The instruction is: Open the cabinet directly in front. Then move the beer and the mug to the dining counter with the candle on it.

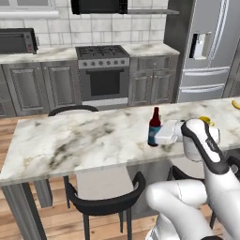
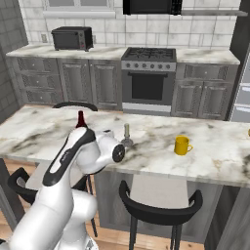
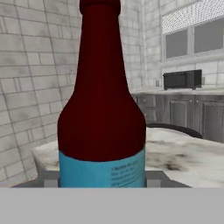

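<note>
The beer (image 1: 154,126) stands upright on the dining bench (image 1: 70,140), a long white marble slab with grey-brown veins. The jaws (image 1: 157,136) sit at the bottle's lower body, level with its blue label, 1 finger on either side. In the hand view the bottle (image 3: 101,109) looms directly ahead, its label at the bottom between the 2 finger tips (image 3: 49,180). The jaws appear clamped on the beer, though actual contact at the pads is hard to confirm from this close view. The bottle's base seems to rest on the marble.

In the right base view the arm hides most of the bottle; its red neck (image 2: 81,118) shows above the wrist. The candle (image 2: 127,135), a slim pale stick on a silvery round base, stands just beside the wrist, on the same bench. The yellow mug (image 2: 182,145) stands upright on the bench further to the robot's right, well apart from the candle, handle pointing right. In the left base view the mug (image 1: 206,121) is mostly hidden behind the arm.

2 black curved-back chairs (image 1: 105,201) stand at the near edge of the bench. Beyond it are a stove (image 1: 103,70), grey base cabinets, a toaster oven (image 2: 72,38) and a steel fridge (image 1: 206,51).
</note>
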Motion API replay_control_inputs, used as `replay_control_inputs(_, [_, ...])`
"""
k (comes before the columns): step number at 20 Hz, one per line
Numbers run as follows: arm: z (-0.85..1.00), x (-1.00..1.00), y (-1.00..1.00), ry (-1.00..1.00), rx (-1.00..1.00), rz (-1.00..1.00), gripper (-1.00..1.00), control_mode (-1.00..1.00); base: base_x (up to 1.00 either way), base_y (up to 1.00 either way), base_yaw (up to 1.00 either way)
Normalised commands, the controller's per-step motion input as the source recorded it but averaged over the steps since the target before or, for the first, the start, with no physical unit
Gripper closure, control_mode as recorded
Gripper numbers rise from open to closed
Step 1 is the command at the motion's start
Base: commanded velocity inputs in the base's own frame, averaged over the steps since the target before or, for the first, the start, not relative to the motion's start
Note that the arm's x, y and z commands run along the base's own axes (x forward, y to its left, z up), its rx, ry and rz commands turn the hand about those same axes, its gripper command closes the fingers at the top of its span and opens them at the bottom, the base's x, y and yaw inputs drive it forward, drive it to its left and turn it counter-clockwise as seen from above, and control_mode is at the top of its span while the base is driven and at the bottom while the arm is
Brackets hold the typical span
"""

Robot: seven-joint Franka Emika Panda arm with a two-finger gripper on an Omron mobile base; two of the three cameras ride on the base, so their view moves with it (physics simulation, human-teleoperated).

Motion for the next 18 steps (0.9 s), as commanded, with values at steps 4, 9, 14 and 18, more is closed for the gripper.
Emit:
replay_control_inputs(4, [-0.02, 0.00, 0.00, -0.01, 0.00, -0.48, 1.00, -1.00, 0.00, 0.00, 0.00])
replay_control_inputs(9, [-0.05, 0.00, 0.00, 0.00, 0.00, -0.22, 1.00, -1.00, 0.00, 0.00, 0.00])
replay_control_inputs(14, [-0.47, 0.00, -0.19, 0.01, -0.01, 0.00, 1.00, -1.00, 0.00, 0.00, 0.00])
replay_control_inputs(18, [-0.57, 0.01, -0.39, 0.04, 0.00, 0.00, 1.00, -1.00, 0.00, 0.00, 0.00])
